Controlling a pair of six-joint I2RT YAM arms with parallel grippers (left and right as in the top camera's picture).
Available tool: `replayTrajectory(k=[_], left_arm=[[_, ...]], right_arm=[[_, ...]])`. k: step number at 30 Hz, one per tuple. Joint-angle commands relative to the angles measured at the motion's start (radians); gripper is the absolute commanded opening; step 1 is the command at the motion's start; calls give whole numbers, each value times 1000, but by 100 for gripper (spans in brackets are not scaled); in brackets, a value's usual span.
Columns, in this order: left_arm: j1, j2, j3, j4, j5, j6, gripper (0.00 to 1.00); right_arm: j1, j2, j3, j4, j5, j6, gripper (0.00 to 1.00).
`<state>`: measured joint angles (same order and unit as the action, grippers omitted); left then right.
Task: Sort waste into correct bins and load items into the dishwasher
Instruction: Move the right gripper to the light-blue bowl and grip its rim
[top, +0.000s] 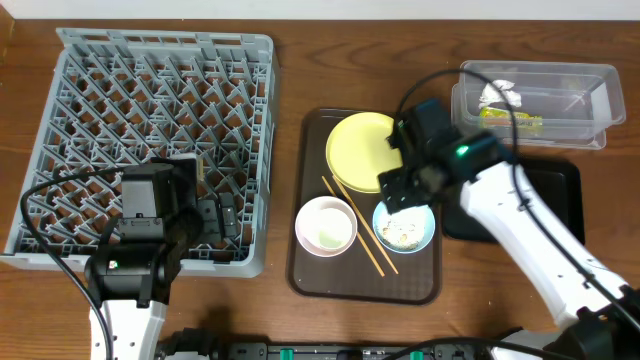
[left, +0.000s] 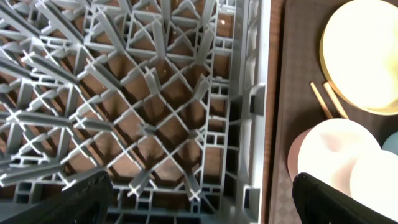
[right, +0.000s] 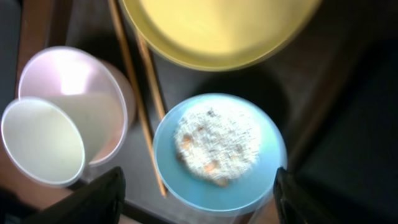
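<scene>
Waste sorting seems the step in hand: right fingers (right: 102, 196), spread wide, hover over the light blue bowl (right: 165, 155) of rice scraps (right: 217, 140) at the brown tray's (top: 310, 270) lower-right corner; next they must clamp its rim without spilling. Left fingers (left: 81, 199), also apart, hang over the dish rack (top: 60, 90) left of the tray.

left arm (top: 128, 318): white link, black wrist, black cable | right arm (top: 512, 218): white, green LED | right pincer (right: 196, 198): black

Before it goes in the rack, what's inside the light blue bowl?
A heap of whitish rice-like scraps fills the middle of the light blue bowl. The floor beneath the heap is covered.
</scene>
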<state>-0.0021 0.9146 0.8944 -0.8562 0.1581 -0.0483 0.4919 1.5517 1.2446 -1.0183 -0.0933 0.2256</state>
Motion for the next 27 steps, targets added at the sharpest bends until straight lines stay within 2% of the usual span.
replayTrajectory(k=[1, 6, 13, 19, 22, 27], left_arm=[[-4, 0, 26, -3, 6, -1, 94], [-4, 0, 26, -4, 6, -1, 94], [-4, 0, 26, -4, 6, -1, 94], [-4, 0, 26, -4, 6, -1, 94], [-4, 0, 26, -4, 6, -1, 94], [-4, 0, 26, -8, 6, -1, 94]], right_arm=[[64, -9, -110, 92, 36, 81, 71], [124, -9, -238, 259, 36, 123, 65], [180, -9, -346, 423, 48, 175, 50], [192, -9, -393, 472, 92, 235, 44], [192, -9, -395, 476, 122, 264, 33], [193, -9, -396, 484, 130, 298, 32]])
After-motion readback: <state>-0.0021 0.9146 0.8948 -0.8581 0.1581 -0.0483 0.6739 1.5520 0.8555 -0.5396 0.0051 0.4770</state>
